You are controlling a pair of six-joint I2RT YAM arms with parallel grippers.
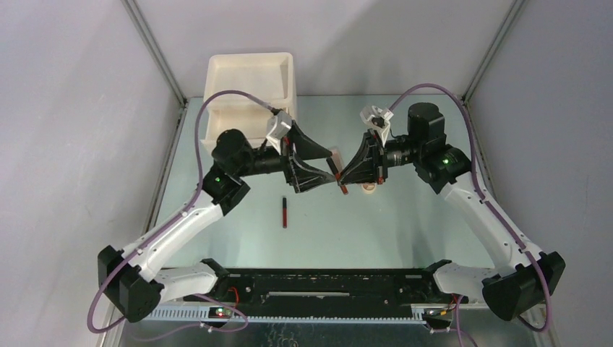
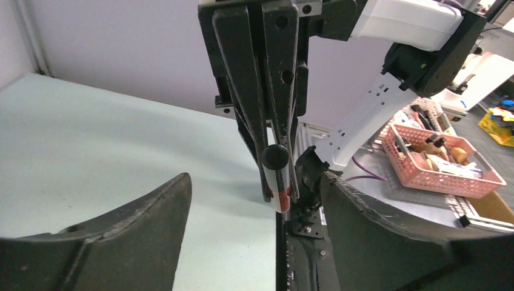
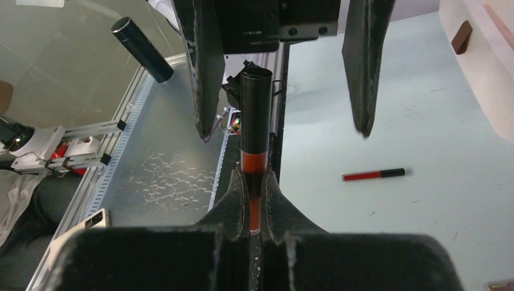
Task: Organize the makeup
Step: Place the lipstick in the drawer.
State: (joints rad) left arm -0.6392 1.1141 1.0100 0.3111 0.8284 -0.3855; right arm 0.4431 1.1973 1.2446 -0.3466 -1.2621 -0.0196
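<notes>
A slim tube (image 3: 255, 109) with a red body and a black cap is pinched in my right gripper (image 3: 255, 177), which is shut on its red end above the table's middle. Its cap points at my left gripper (image 2: 254, 182), whose fingers (image 3: 205, 73) stand wide open on either side of the cap without touching it. From above, the two grippers meet tip to tip: left gripper (image 1: 331, 166), right gripper (image 1: 341, 178). A second red and black tube (image 1: 284, 212) lies flat on the table (image 1: 405, 231) in front of the left gripper; the right wrist view shows this tube (image 3: 373, 174) too.
The cream drawer box (image 1: 249, 76) stands at the back left, just behind the left arm. A small pink piece (image 1: 336, 154) and a pale round piece (image 1: 369, 187) lie by the grippers. A black rail (image 1: 318, 285) runs along the near edge. Beyond the table sits a pink basket (image 2: 445, 160).
</notes>
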